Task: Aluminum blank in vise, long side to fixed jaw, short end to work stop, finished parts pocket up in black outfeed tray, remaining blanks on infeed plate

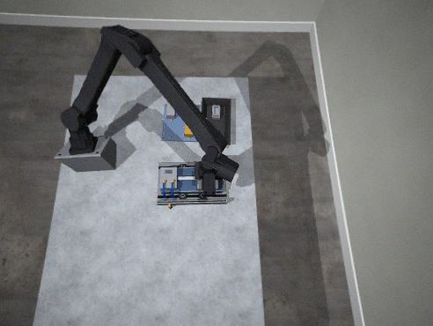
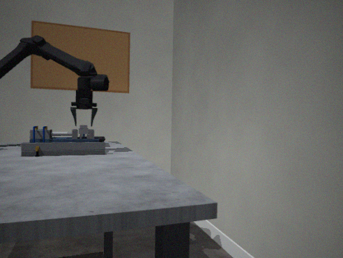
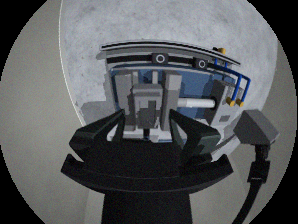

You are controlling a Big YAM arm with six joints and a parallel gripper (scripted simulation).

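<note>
My gripper is open and points down above the vise, its fingers apart over a gray block. The block is between the fixed jaw and the hose-side jaw, its top above both. A darker patch shows on it in the wrist view; I cannot tell if it is a pocket or shadow. The work stop is beyond it. A pocketed part lies in the black tray. A gray block and a yellow brass block are on the blue infeed plate.
Blue hoses rise at the vise's hose end. The arm covers part of the infeed plate and of the vise in the top view. The plate and tray stand side by side behind the vise.
</note>
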